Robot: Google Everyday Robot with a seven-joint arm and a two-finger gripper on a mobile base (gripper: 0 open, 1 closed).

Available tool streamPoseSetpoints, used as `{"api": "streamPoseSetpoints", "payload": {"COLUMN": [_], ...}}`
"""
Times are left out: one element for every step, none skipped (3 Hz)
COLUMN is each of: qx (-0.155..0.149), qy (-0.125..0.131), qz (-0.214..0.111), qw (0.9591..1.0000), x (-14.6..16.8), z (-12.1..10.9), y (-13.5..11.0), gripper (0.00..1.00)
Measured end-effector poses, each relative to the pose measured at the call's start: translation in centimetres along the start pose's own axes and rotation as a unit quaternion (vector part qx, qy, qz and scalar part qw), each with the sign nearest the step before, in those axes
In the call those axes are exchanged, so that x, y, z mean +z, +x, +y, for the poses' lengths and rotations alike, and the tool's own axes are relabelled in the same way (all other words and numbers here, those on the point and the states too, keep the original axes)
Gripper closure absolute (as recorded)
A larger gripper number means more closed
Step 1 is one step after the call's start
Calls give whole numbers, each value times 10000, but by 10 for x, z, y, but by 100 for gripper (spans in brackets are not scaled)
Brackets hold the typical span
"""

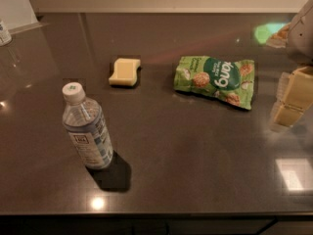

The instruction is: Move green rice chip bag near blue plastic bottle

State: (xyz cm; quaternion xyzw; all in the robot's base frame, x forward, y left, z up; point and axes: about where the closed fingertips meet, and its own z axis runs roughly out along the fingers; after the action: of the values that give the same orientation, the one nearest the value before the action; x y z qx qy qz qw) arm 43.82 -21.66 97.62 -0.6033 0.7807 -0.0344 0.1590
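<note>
The green rice chip bag (pixel 215 80) lies flat on the dark countertop (pixel 186 151), right of centre, with its dark green round logo facing up. The blue plastic bottle (pixel 87 131) stands upright at the front left, with a white cap and a blue-and-white label, well apart from the bag. My gripper (pixel 292 99) hangs at the right edge of the view, just right of the bag and not touching it. It holds nothing that I can see. Part of the arm (pixel 303 31) shows above it.
A small pale yellow sponge (pixel 124 71) lies left of the bag, behind the bottle. Another container (pixel 4 32) shows partly at the far left edge. The counter's front edge (pixel 156 213) runs along the bottom, and a wall stands at the back.
</note>
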Motion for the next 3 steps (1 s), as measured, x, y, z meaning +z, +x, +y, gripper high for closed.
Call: {"api": "streamPoseSetpoints", "payload": {"qx": [-5,48,57], "qy": [11,46,95], "qz": [-6,-311,-678], "qw": [10000,9995,9976], "x": [0,10,25], "z": [0,-20,-46], "y": [-1,-11,-27], "gripper": [0,0,0]}}
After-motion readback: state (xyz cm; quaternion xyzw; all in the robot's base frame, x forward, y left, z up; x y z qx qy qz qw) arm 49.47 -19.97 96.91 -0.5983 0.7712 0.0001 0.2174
